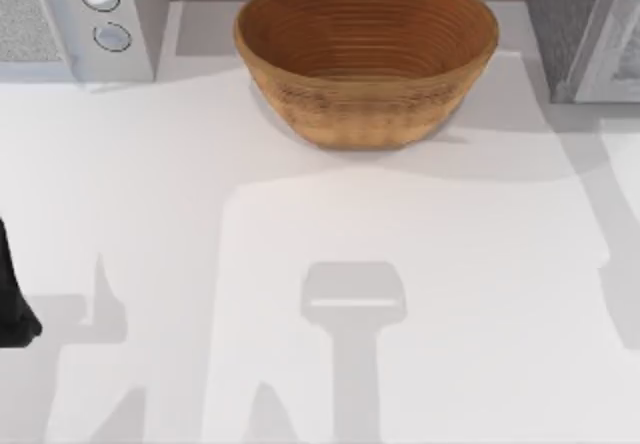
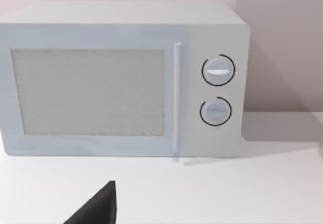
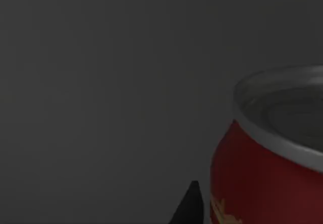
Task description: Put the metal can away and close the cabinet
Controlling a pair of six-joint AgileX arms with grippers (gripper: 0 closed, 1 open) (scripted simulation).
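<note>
Since the right wrist view is dim grey all round, the metal can (image 3: 262, 163) likely sits upright inside the cabinet, close beside a right fingertip (image 3: 189, 206); grip state can't be told. The left arm (image 1: 12, 294) is parked at the table's left edge, facing the microwave (image 2: 121, 82).

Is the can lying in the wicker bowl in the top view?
No, the bowl holds nothing there; the can shows in the right wrist view against a dark surface.
</note>
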